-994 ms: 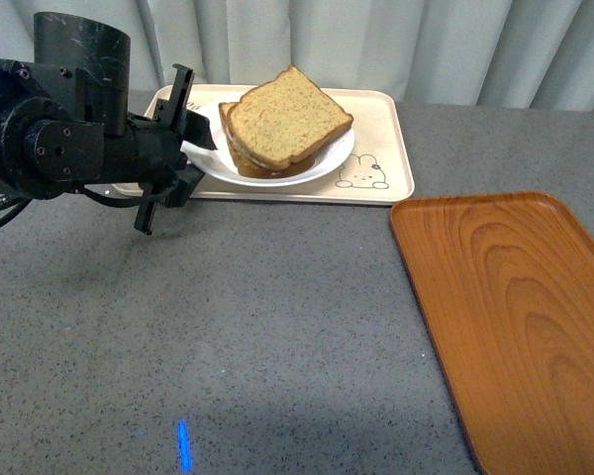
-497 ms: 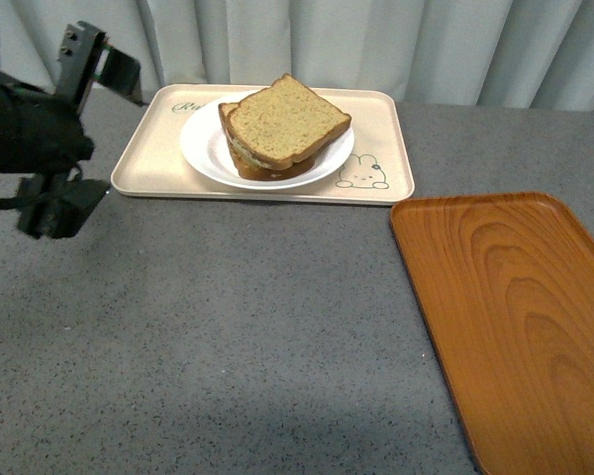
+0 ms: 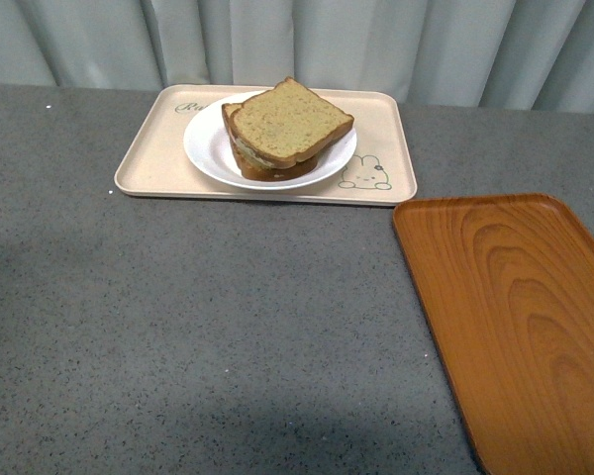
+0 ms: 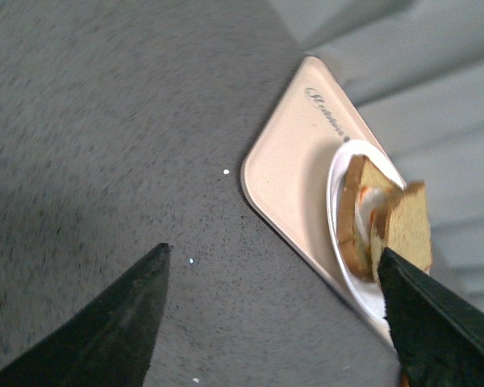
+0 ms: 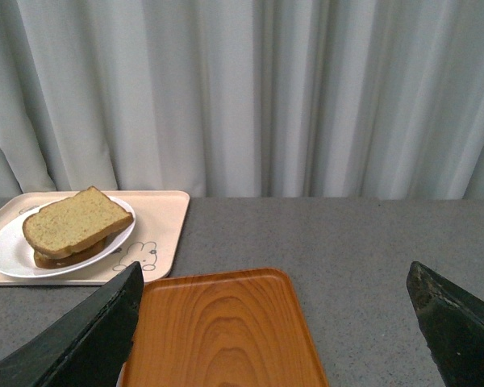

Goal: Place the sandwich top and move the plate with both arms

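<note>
White plate [image 3: 210, 148], one sandwich top [image 3: 290, 121].

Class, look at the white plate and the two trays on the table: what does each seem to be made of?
The plate looks like glazed ceramic, white and glossy; it might be melamine. The beige tray seems to be matte plastic with a printed rabbit. The orange-brown tray shows wood grain, either real wood or a smooth printed laminate.
</note>
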{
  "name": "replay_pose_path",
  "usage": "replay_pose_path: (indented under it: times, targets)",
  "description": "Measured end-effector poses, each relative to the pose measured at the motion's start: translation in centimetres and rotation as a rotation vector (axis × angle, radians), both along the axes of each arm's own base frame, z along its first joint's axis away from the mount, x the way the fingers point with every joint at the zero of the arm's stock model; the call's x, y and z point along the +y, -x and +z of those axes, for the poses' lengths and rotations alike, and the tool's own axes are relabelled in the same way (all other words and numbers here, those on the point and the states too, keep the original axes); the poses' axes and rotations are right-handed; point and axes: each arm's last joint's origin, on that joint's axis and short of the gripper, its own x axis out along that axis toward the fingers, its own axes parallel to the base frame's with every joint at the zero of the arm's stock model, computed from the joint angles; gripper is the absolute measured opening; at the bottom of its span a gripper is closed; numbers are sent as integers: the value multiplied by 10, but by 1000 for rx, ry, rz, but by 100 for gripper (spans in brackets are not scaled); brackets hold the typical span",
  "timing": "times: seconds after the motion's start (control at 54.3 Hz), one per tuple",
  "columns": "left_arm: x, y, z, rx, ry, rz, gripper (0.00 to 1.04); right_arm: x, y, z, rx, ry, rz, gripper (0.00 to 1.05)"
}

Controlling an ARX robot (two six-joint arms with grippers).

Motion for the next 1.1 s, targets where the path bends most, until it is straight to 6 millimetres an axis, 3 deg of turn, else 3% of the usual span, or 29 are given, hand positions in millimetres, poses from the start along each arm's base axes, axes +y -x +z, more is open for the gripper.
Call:
replay_pose_path:
  times: [0.055, 0.11, 0.166, 0.424, 0.755, 1.105]
  targets:
    - [-7, 23, -3, -178, -278, -124, 67, 0, 0, 0, 0, 0, 0, 96]
    - [-10, 35, 16, -352, -518, -162, 54, 0, 0, 0, 1, 0, 0, 96]
    - [-11, 42, 28, -415, -634, -164, 45, 0, 0, 0, 0, 0, 0, 96]
    - [-24, 75, 31, -387, -777, -203, 4, 0, 0, 0, 1, 0, 0, 96]
    - [-24, 111, 49, -402, -802, -199, 4, 0, 0, 0, 0, 0, 0, 96]
    - [-24, 130, 53, -412, -805, -197, 4, 0, 0, 0, 0, 0, 0, 96]
